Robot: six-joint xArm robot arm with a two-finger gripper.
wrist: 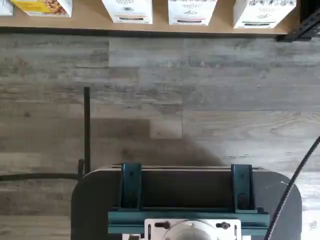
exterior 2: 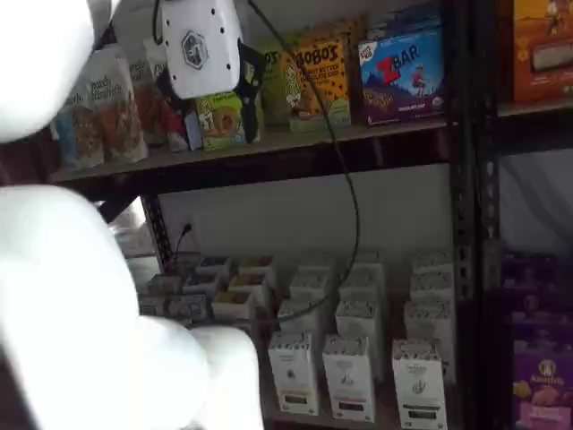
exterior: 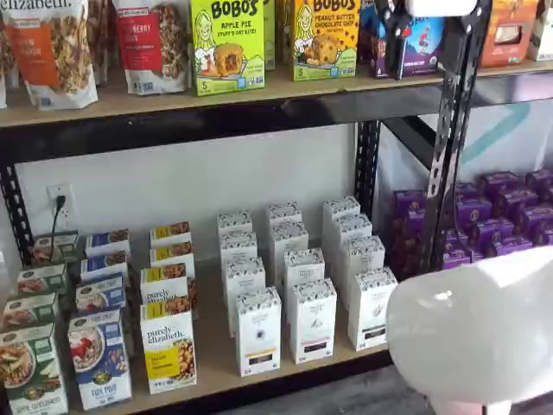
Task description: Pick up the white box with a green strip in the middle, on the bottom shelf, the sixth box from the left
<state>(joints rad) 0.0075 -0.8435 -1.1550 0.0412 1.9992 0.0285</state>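
Observation:
The bottom shelf (exterior: 214, 359) is a tan board holding rows of boxes. The right-hand rows are white boxes; the rightmost front one (exterior: 371, 308) also shows in a shelf view (exterior 2: 418, 383) and in the wrist view (wrist: 264, 12). I cannot make out the colour of its strip. My gripper (exterior 2: 204, 63) hangs high up in front of the upper shelf, far above the bottom shelf. Its white body shows there and at a shelf view's top edge (exterior: 406, 30). Its black fingers are not plainly seen, and it holds nothing I can see.
The wrist view shows grey wood floor (wrist: 200, 100) and the dark mount with teal brackets (wrist: 185, 200). Blurred white arm parts (exterior: 475, 333) (exterior 2: 72, 296) block part of both shelf views. Purple boxes (exterior: 492, 216) stand right of a black upright (exterior: 449, 138). A cable (exterior 2: 345, 179) hangs from the gripper.

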